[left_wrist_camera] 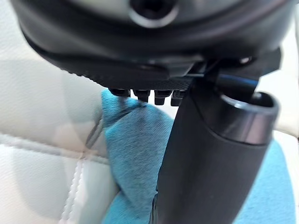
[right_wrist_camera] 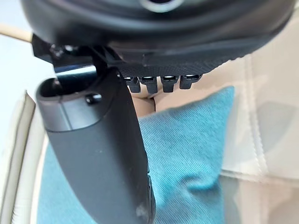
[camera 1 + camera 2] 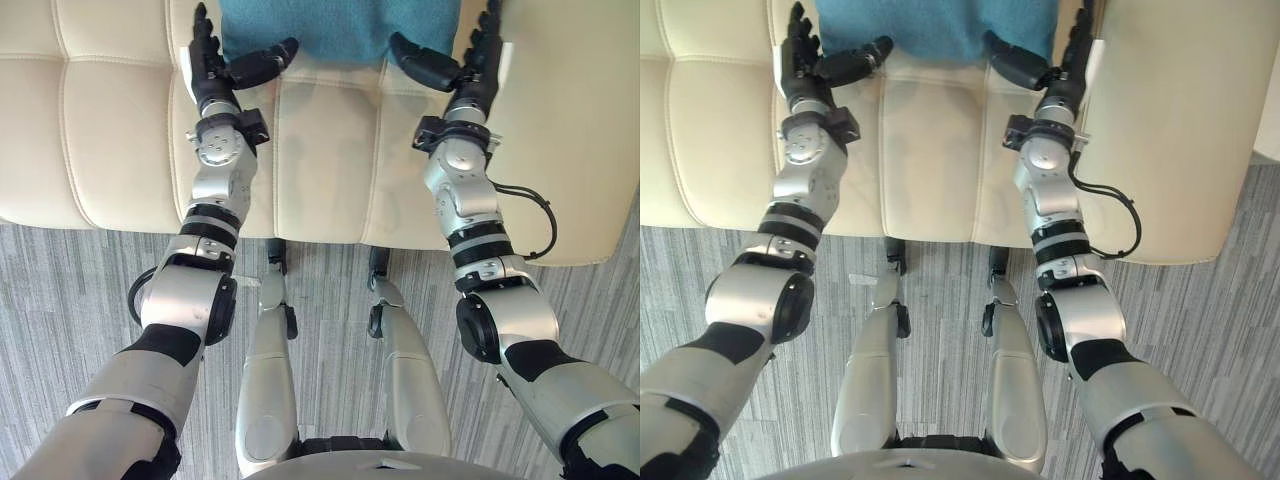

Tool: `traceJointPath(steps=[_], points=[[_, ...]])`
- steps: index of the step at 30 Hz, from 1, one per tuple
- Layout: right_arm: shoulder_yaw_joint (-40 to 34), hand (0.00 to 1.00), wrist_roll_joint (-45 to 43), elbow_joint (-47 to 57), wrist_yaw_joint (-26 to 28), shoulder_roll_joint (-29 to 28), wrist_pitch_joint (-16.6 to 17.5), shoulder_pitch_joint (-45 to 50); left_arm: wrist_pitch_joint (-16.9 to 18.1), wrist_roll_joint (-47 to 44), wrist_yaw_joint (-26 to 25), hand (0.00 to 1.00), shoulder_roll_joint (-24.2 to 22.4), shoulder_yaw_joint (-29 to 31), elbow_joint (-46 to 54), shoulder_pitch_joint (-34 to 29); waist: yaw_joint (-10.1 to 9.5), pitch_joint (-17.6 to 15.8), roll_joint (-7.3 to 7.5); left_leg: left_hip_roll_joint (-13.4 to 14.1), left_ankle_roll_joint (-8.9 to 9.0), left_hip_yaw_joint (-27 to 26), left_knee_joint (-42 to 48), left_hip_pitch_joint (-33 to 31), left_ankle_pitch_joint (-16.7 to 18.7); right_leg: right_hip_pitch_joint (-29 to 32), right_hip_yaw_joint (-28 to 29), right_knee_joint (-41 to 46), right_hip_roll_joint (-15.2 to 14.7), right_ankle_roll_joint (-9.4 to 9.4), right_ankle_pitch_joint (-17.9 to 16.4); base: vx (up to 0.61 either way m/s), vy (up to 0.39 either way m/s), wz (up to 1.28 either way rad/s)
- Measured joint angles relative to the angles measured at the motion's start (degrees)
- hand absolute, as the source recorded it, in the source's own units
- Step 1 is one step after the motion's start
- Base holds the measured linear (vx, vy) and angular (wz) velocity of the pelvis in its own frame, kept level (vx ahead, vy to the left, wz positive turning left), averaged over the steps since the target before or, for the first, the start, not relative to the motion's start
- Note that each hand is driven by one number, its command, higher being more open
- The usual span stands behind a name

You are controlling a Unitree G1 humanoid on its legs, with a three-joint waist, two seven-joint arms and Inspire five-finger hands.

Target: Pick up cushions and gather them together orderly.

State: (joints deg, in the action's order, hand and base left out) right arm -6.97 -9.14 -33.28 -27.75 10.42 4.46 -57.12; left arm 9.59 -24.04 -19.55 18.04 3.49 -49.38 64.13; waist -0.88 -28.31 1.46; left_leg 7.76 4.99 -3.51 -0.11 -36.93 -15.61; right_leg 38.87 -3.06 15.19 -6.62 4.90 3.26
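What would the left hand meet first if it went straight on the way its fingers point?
Probably the teal cushion: the left hand points open fingers at its left edge, over the cream sofa. Depth is unclear; they might slip past.

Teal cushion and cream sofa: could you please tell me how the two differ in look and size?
Colour: the teal cushion is blue-green, the cream sofa pale cream. Surface: the cushion is woven cloth with a visible weave; the sofa is smooth and quilted by stitched seams. Size: the cushion is much smaller and lies on the sofa, which spans the view. Both are plain and single-coloured.
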Motion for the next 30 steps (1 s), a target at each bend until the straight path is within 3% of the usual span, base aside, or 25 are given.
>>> traceJointPath(steps=[5, 8, 10, 15, 20, 22, 26, 27, 30], points=[[-5.70, 1.00, -1.08, 7.63, 0.08, 3.48, 1.41, 7.65, 0.57, -0.40, 0.01, 1.00, 4.58, 4.89, 6.27, -6.24, -0.58, 0.03, 0.00, 0.22, 0.25, 0.06, 0.50, 0.92, 0.20, -0.16, -0.03, 2.25, 0.02, -0.38, -1.13, 0.05, -0.059, 0.02], [-7.74, 1.00, -2.24, 12.82, 0.83, 3.90, 3.04, 15.00, 1.07, -0.52, 0.02, 1.00, 5.24, 6.31, 12.25, -13.34, -0.71, 0.04, -0.02, 0.32, 0.64, 0.48, 1.36, 2.56, 0.85, -2.27, -0.41, 2.73, 0.01, -0.34, -1.85, 0.05, -0.062, 0.06], [-7.54, 1.00, -2.25, 15.35, 2.14, 3.70, 3.72, 19.66, 1.25, -0.36, 0.12, 1.00, 4.26, 6.21, 17.02, -18.41, -0.79, 0.10, -0.05, 0.33, 0.77, 0.82, 2.06, 4.06, 1.67, -4.01, -0.79, 3.33, -0.10, -0.45, -2.66, 0.07, -0.091, 0.12], [-2.75, 1.00, -2.37, 21.81, 7.62, -0.05, 5.78, 35.43, 4.17, 0.15, 2.00, 1.00, -3.90, 2.80, 28.10, -35.49, -2.10, 0.92, -0.30, 0.27, 0.93, 1.11, 2.82, 9.41, 3.87, -9.51, -1.55, 4.86, -0.46, -0.46, -5.35, 0.07, -0.084, 0.10], [3.31, 1.00, -2.44, 21.84, 13.97, -6.20, 5.74, 48.51, 3.98, 2.14, 5.90, 1.00, -11.06, -2.92, 28.19, -50.34, -2.35, 2.52, -0.28, -0.23, 1.29, 1.17, 3.14, 14.70, 5.57, -14.21, -1.91, 6.75, -1.12, -0.39, -8.44, 0.07, -0.071, 0.08], [4.88, 1.00, -2.40, 18.85, 17.07, -8.17, 5.68, 54.24, 3.51, 2.26, 8.17, 1.00, -13.31, -5.08, 26.42, -57.10, -2.29, 4.97, -0.34, -0.21, 1.34, 1.13, 3.17, 16.92, 6.83, -16.57, -2.10, 6.33, -1.06, -0.42, -9.54, 0.10, -0.056, 0.02], [5.02, 1.00, -2.39, 11.94, 19.48, -8.31, 5.59, 58.69, 3.33, 3.60, 10.25, 1.00, -13.99, -5.30, 20.13, -61.97, -1.90, 9.34, -0.51, -0.03, 1.72, 1.05, 2.62, 20.05, 7.69, -20.40, -2.52, 4.12, -0.83, -0.29, -9.95, 0.12, -0.021, 0.00], [4.97, 1.00, -2.38, 8.24, 20.34, -8.23, 5.59, 61.18, 3.15, 4.32, 10.84, 1.00, -13.91, -5.12, 15.67, -63.98, -1.64, 12.21, -0.51, 0.04, 1.91, 0.87, 1.34, 22.04, 7.89, -22.61, -2.64, 2.24, -0.62, -0.16, -9.87, 0.16, 0.006, -0.01], [4.98, 1.00, -2.22, 1.34, 21.65, -8.15, 5.53, 62.99, 2.61, 5.64, 11.42, 1.00, -13.38, -4.75, 8.30, -65.32, -1.23, 14.81, -0.41, 0.02, 1.98, 0.55, -0.31, 25.67, 8.23, -26.64, -2.79, -0.77, -0.46, 0.25, -9.55, 0.11, 0.022, -0.02]])
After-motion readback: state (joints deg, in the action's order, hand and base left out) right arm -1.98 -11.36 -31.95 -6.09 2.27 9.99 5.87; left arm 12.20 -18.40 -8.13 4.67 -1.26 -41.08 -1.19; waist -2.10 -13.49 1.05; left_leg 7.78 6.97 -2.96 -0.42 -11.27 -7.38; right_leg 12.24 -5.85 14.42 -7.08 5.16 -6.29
